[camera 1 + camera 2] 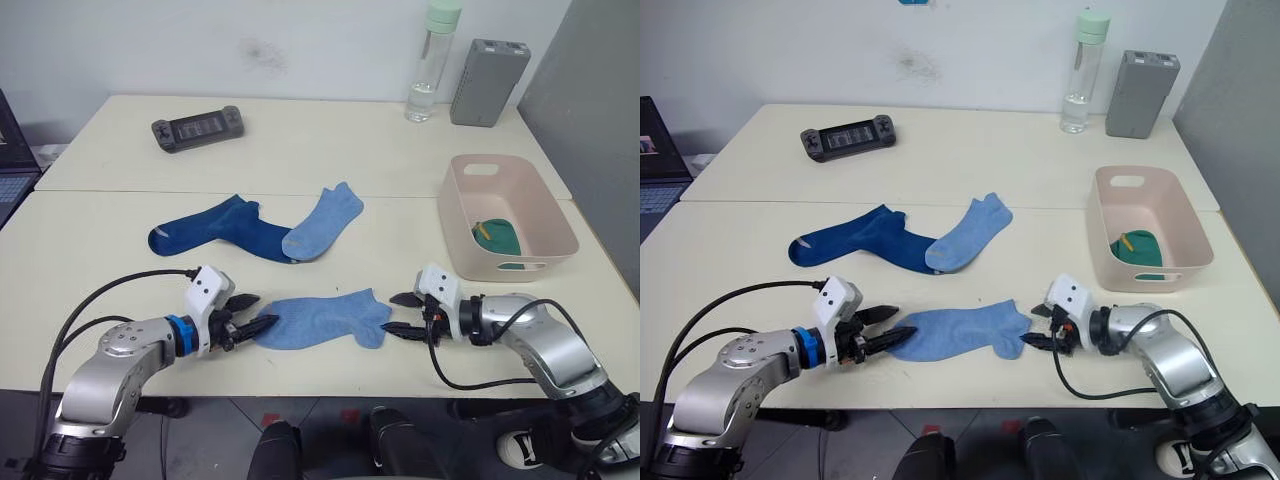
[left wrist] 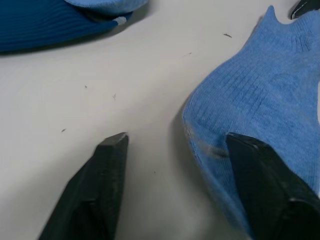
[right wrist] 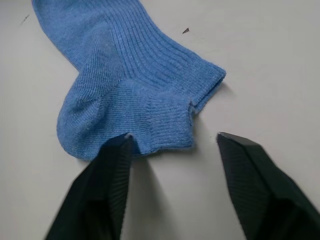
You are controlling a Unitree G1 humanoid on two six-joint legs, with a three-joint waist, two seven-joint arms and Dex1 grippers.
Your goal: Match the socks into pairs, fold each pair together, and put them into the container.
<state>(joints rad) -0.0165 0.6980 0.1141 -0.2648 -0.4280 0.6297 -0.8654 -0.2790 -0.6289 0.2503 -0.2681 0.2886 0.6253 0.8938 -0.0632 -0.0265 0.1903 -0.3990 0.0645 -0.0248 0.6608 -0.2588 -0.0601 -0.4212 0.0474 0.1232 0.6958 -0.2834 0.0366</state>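
Observation:
A light blue sock (image 1: pixel 320 320) lies flat near the table's front edge. My left gripper (image 1: pixel 262 310) is open at its toe end, one finger (image 2: pixel 250 165) over the sock's edge (image 2: pixel 260 100). My right gripper (image 1: pixel 390 313) is open at the cuff end (image 3: pixel 165 120), fingers on either side of it. Farther back, a second light blue sock (image 1: pixel 325 222) overlaps a dark navy sock (image 1: pixel 215 230). The pale pink container (image 1: pixel 462 225) stands at the right with green sock fabric (image 1: pixel 497 237) inside.
At the back of the table lie a dark handheld game console (image 1: pixel 198 128), a clear water bottle (image 1: pixel 432 62) and a grey box (image 1: pixel 488 68). A laptop (image 1: pixel 15 165) shows at the left edge. A seam runs between the two tabletops.

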